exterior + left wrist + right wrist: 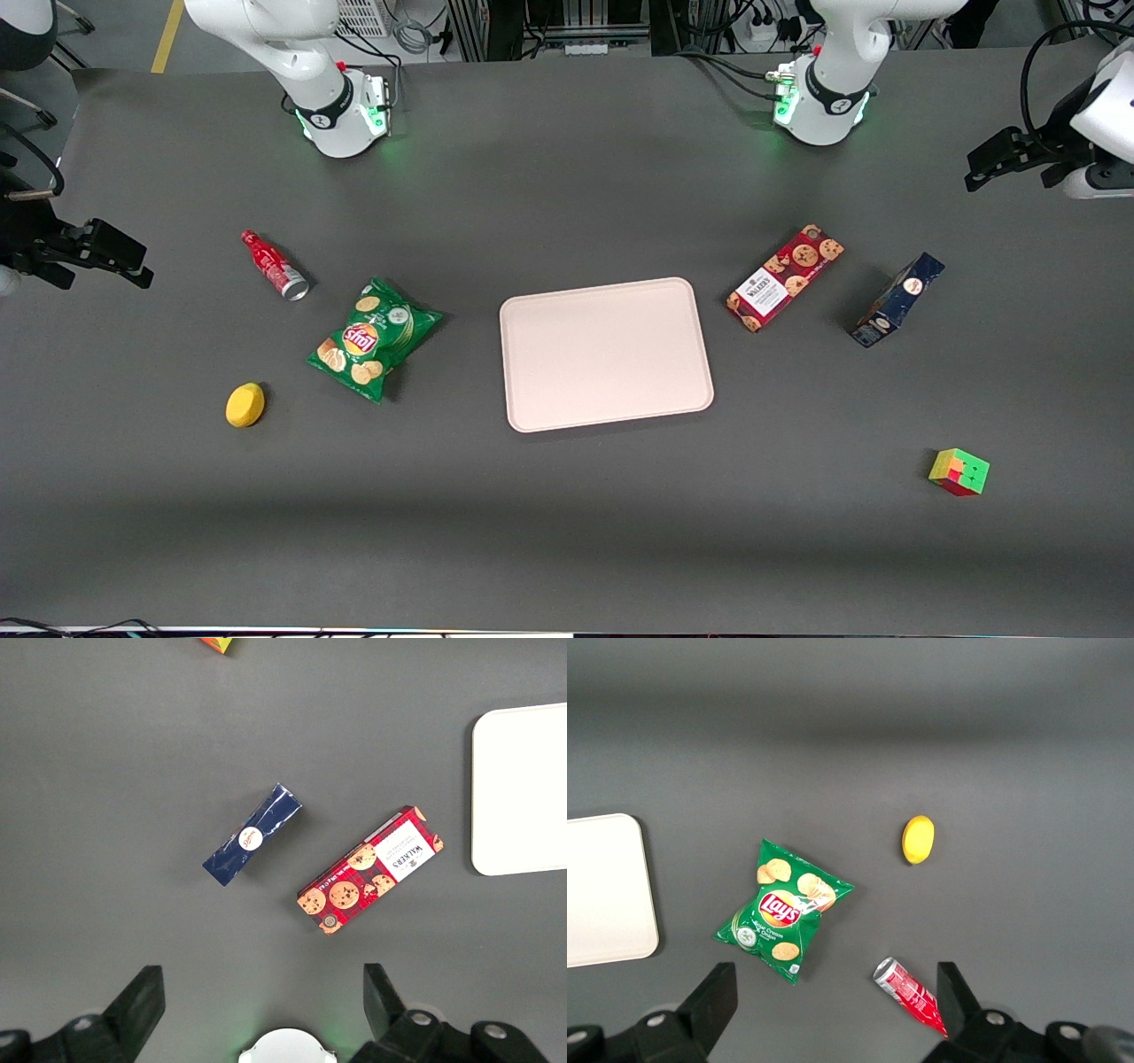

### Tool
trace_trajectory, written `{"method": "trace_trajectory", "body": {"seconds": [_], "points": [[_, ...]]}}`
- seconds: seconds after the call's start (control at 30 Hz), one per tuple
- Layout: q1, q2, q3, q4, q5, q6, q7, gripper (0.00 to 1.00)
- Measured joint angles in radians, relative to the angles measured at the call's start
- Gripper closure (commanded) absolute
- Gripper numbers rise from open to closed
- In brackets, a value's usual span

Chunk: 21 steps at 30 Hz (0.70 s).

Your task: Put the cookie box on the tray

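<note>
The cookie box (897,299), a red oblong carton with cookies pictured on it, lies at an angle on the grey table toward the working arm's end. It shows again in the left wrist view (252,835). The tray (607,354), pale pinkish-beige with rounded corners, sits flat mid-table with nothing on it; a part of it (523,788) appears in the wrist view. My gripper (979,170) hangs above the table, farther from the front camera than the box and apart from it. Its fingers (142,1001) are spread wide, open (263,992), nothing between them.
The flat red cookie box (785,276) lies between a navy box and the tray. A coloured cube (959,471) sits nearer the front camera. Toward the parked arm's end lie a green chips bag (374,338), a yellow lemon (244,405) and a red can (275,265).
</note>
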Motion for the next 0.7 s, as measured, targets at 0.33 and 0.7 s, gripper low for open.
{"method": "trace_trajectory", "body": {"seconds": [0.33,0.7], "points": [[0.000,0.001,-0.002,0.004,-0.002,0.000,0.003,0.00],[0.000,0.001,-0.002,0.004,-0.001,0.000,0.048,0.00]]}}
